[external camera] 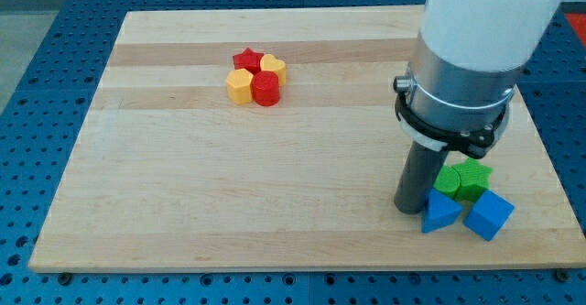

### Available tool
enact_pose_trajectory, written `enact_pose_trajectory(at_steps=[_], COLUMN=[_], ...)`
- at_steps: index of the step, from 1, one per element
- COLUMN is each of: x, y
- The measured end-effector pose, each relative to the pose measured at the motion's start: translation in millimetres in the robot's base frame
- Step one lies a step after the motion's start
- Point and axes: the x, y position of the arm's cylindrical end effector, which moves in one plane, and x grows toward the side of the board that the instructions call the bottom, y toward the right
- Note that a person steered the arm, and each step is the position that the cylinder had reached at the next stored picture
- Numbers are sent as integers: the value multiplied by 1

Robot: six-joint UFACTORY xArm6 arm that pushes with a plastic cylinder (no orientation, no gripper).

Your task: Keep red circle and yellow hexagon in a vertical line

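Observation:
The red circle (pixel 265 89) and the yellow hexagon (pixel 240 86) sit side by side in a tight cluster at the board's upper left-centre, the hexagon to the left of the circle. A red star (pixel 246 61) and a yellow heart (pixel 273 66) touch them from above. My tip (pixel 409 209) rests on the board at the lower right, far from that cluster, just left of a blue triangle (pixel 440 211).
Two green blocks (pixel 465 178) and a blue cube (pixel 489 215) lie next to the blue triangle near the wooden board's (pixel 183 204) lower right corner. The arm's white body (pixel 476 39) hangs over the right side.

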Motion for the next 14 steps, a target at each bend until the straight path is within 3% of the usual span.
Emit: enact_pose_trajectory(at_steps=[3, 5, 10, 12, 14], x=[4, -53, -54, -10, -48], y=[-7, -52, -90, -145, -210])
